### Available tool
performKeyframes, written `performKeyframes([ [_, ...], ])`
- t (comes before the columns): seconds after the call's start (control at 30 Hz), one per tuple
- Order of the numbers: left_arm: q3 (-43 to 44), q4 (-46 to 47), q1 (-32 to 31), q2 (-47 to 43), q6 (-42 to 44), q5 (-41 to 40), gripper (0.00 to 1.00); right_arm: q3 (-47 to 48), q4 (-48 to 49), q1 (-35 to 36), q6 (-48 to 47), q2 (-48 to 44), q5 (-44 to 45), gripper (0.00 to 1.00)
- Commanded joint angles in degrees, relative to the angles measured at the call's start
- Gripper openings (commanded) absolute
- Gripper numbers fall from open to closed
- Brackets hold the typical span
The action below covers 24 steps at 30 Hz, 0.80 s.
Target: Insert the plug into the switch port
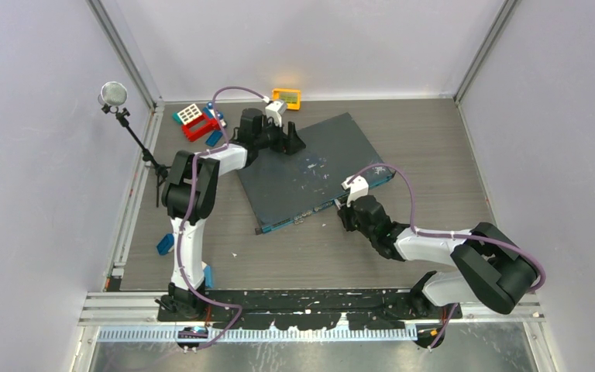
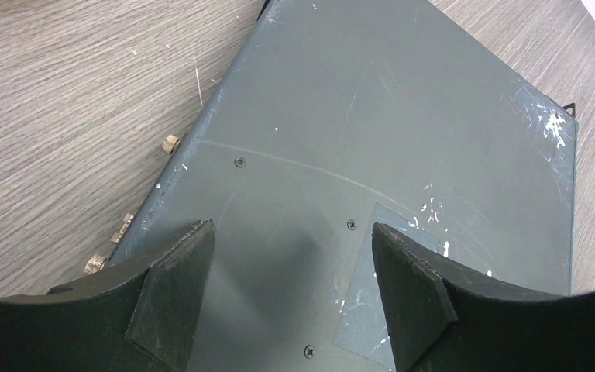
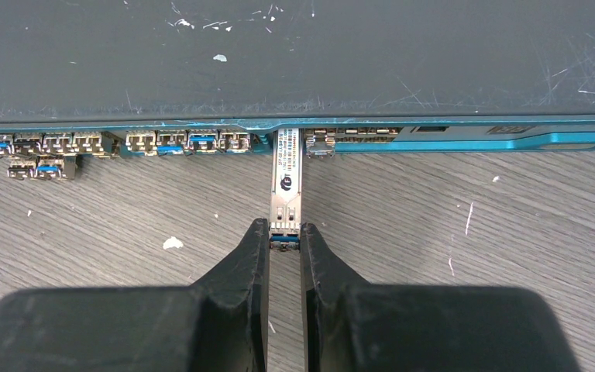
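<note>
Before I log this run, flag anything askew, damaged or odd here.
The switch lies skewed across the table, its dark top scuffed with white marks. The plug in the right claw meets the teal front face squarely; nothing looks spilled.

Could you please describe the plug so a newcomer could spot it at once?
Find the large dark-grey switch, then its teal front edge lined with ports. The plug is the slim silver white-labelled module jutting far past its neighbours, pinched by the right gripper.
</note>
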Motion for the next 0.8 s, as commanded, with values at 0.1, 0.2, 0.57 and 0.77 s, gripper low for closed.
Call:
performKeyframes([
  [0.1,-0.69,-1.68,0.17,1.99,-0.50,1.50,0.75,2.29,6.80,-0.21,0.38,0.21,3.58,0.00],
  [0.2,-0.70,-1.68,0.17,1.96,-0.52,1.60,0.75,1.66,8.06,-0.24,1.10,-0.46,5.05,0.00],
  [0.57,-0.37,-1.82,0.17,2.12,-0.42,2.20,0.73,0.11,8.98,-0.24,1.38,-3.94,6.05,0.01],
  [0.77,-0.12,-2.07,0.17,2.24,-0.42,2.37,0.73,-0.36,8.89,-0.26,1.23,-4.11,6.65,0.01],
])
